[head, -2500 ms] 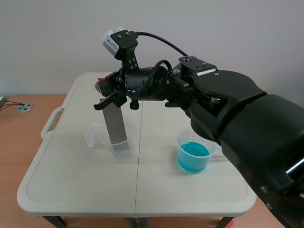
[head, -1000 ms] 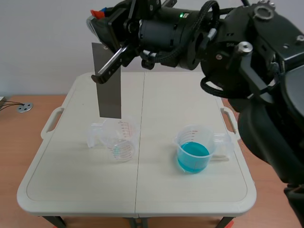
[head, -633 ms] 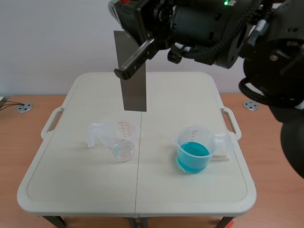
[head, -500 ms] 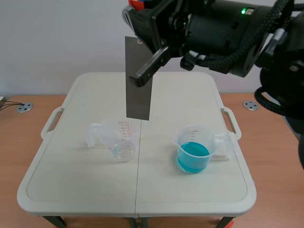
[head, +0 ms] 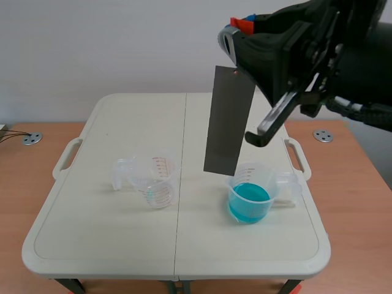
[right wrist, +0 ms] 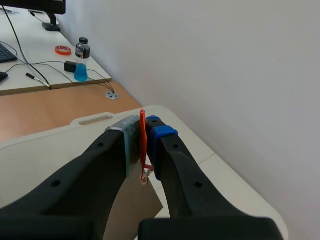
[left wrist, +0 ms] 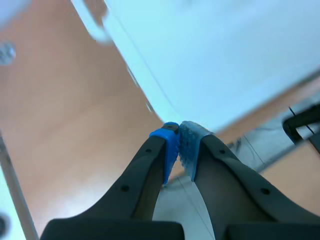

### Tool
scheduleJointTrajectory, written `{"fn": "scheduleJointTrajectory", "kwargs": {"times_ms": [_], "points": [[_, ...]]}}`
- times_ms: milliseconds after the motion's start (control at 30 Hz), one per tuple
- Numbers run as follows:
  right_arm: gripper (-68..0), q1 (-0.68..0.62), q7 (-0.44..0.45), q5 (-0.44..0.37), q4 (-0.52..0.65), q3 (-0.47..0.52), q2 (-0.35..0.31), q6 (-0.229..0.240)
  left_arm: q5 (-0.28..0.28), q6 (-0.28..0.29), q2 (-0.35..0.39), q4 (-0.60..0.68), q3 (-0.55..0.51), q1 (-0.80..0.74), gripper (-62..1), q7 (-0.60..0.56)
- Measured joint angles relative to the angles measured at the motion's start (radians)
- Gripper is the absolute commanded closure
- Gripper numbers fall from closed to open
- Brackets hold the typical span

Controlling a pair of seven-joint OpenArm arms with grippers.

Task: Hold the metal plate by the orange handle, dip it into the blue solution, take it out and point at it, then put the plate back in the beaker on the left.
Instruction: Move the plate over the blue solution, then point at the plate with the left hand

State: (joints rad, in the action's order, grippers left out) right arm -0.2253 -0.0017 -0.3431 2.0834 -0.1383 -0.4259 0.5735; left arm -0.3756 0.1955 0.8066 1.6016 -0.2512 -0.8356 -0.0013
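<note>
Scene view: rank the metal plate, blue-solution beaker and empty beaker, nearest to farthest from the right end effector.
1. metal plate, held in the right end effector.
2. blue-solution beaker, below, on the table, right side.
3. empty beaker, left side.

- Your scene view: in front and above, facing across the table (head: 92, 233) to the wall (head: 92, 49).
- Your right wrist view: close behind the right gripper (right wrist: 143, 135), sharing that table and wall.
- Left wrist view: faces the table's corner, blurred.
</note>
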Motion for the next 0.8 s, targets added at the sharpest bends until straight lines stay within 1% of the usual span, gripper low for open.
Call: {"fn": "scheduleJointTrajectory", "kwargs": {"times_ms": [100,233,333,433,533,633,800], "points": [[-1.1,-0.02,0.03,-0.033,0.0,0.038,-0.049,0.0,0.0,0.033,-0.001,0.019,0.001,0.067,-1.6,-0.014],[-1.2,-0.024,0.05,-0.09,0.0,0.067,-0.121,0.0,0.0,0.133,-0.001,0.024,0.023,0.172,-1.6,-0.033],[-1.3,-0.023,0.058,-0.117,0.0,0.078,-0.161,0.0,0.001,0.206,0.0,0.024,0.079,0.251,-1.6,-0.033],[-1.3,-0.021,0.063,-0.13,0.0,0.079,-0.184,-0.004,0.002,0.249,-0.001,0.024,0.158,0.323,-1.6,-0.032],[-1.3,-0.018,0.066,-0.13,0.0,0.079,-0.187,-0.008,0.005,0.276,-0.003,0.024,0.24,0.397,-1.6,-0.028],[-1.3,-0.009,0.066,-0.13,-0.002,0.078,-0.187,-0.01,0.005,0.276,-0.022,0.024,0.31,0.47,-1.6,-0.014],[-1.3,0.041,0.071,-0.148,-0.039,0.078,-0.187,-0.011,0.008,0.276,-0.082,0.024,0.406,0.588,-1.6,0.079]]}}
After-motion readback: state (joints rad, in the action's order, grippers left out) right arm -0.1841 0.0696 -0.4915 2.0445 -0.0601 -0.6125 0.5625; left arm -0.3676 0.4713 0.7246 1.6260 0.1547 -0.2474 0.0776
